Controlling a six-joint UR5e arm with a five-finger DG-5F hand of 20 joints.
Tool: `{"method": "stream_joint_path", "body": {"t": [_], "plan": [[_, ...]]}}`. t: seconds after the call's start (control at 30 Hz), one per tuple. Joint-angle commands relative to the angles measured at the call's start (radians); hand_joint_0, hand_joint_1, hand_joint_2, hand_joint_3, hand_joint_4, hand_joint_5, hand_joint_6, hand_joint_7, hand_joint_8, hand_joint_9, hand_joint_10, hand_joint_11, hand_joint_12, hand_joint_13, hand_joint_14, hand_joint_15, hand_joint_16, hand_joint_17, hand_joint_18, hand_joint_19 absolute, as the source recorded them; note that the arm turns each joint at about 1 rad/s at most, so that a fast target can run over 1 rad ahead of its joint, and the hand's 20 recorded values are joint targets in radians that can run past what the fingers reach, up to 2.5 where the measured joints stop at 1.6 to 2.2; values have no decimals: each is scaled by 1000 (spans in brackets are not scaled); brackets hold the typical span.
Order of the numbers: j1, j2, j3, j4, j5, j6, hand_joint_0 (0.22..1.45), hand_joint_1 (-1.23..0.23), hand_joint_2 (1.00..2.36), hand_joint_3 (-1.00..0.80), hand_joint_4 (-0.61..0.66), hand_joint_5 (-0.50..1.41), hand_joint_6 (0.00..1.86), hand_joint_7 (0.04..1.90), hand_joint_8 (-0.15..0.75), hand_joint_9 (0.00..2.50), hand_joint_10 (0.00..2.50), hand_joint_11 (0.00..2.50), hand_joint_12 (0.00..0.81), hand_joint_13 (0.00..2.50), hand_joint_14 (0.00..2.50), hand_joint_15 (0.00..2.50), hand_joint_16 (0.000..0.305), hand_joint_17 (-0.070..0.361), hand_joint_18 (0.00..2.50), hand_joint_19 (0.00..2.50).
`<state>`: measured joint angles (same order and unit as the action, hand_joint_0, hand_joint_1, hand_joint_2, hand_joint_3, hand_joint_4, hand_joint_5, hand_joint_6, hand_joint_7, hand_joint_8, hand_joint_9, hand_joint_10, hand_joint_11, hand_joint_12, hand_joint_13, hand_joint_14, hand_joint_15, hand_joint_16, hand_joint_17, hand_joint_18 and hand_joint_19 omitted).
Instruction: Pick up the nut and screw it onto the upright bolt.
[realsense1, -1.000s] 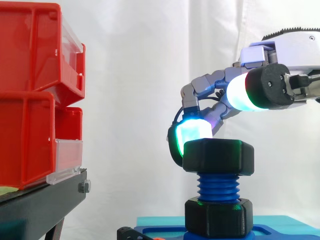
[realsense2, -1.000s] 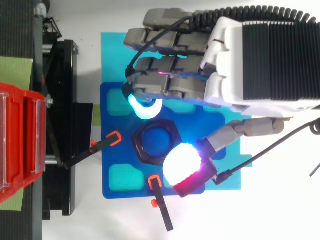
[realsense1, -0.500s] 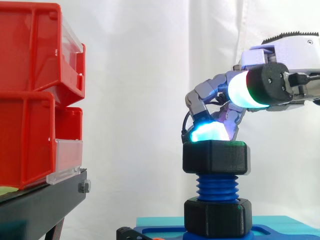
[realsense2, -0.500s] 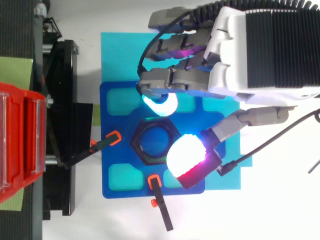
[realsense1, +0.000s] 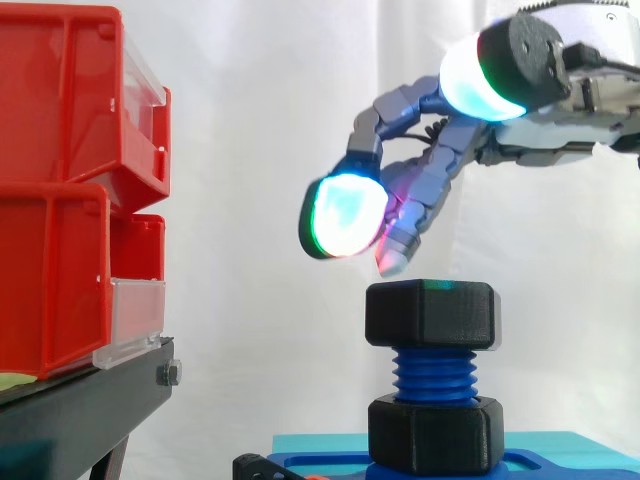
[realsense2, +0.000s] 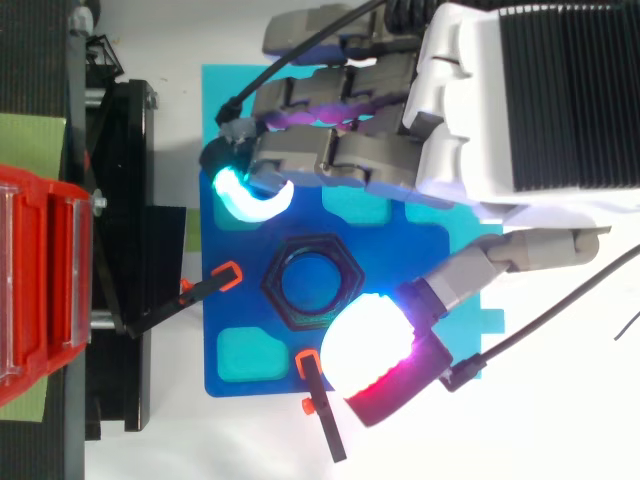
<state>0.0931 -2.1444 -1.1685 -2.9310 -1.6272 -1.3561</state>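
White curtain backs the work, and open air lies between the red bins (realsense1: 70, 190) stacked on the black stand (realsense1: 90, 400) and the fingers (realsense1: 345, 218). Those fingers, reaching from the hand (realsense2: 520, 100), hang spread and loosely bent with nothing in their hold, glowing pads clear of everything around. Directly below them, with a strip of air between, the black nut (realsense1: 430, 313) sits on top of the upright blue bolt (realsense1: 432, 375); a lower nut (realsense1: 435, 435) sits at the bolt's foot. From above, the nut lies between the cyan-lit fingers and the thumb (realsense2: 365, 345), touching neither. Beneath it a blue plate (realsense2: 400, 250) rests on a cyan mat (realsense2: 212, 85) on the white surface (realsense2: 200, 440), with orange-tipped black clamps (realsense2: 228, 273) at the plate's edges.
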Motion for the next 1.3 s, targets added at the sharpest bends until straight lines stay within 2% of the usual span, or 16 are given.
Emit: {"method": "stream_joint_path", "body": {"t": [0.0,0.13,0.2,0.23,0.27,0.3,0.33,0.43,0.5,0.73,0.9,1.03,1.27], "plan": [[4,0,9,0,-3,0,513,-84,1000,-500,213,-148,502,739,274,802,0,0,271,629,0,0,28,64,382,0],[8,-2,9,18,-3,2,508,-74,1000,-500,206,-147,502,722,255,700,0,0,287,544,0,0,32,73,301,0],[22,-5,7,30,3,8,506,-70,1000,-500,204,-145,502,725,248,659,0,0,298,512,0,0,34,76,256,0],[22,-5,7,30,3,8,505,-70,1000,-500,200,-143,502,728,244,632,0,0,301,488,0,0,34,77,230,0],[36,-5,1,33,4,14,506,-71,1000,-500,201,-143,502,728,245,629,0,0,301,480,0,0,34,77,226,0],[42,-5,-2,33,7,22,505,-71,1000,-500,192,-141,502,727,246,617,0,0,304,443,0,0,34,77,203,0],[42,-5,-2,33,7,22,505,-71,1000,-500,190,-140,502,728,246,611,0,0,304,443,0,0,34,77,201,0],[59,-5,-8,30,17,43,499,-70,1000,-500,175,-135,502,727,242,563,0,0,309,390,0,0,35,80,130,0],[63,-5,-8,27,15,48,496,-71,1000,-500,167,-132,502,727,235,534,0,0,311,349,0,0,36,81,84,0],[68,-5,-8,-14,9,48,486,-71,1000,-500,137,-128,502,691,205,371,0,0,325,181,0,0,39,87,0,0],[68,-5,-8,-42,3,46,478,-26,1000,-500,108,-140,501,643,150,112,0,0,330,0,0,0,42,94,0,0],[68,-5,-8,-50,0,46,478,3,1000,-500,89,-148,501,649,139,4,0,0,332,0,0,0,43,96,0,0],[63,-5,-10,-66,-3,40,479,8,1000,-500,95,-145,501,656,141,0,0,0,333,0,0,0,43,97,0,0]]}}
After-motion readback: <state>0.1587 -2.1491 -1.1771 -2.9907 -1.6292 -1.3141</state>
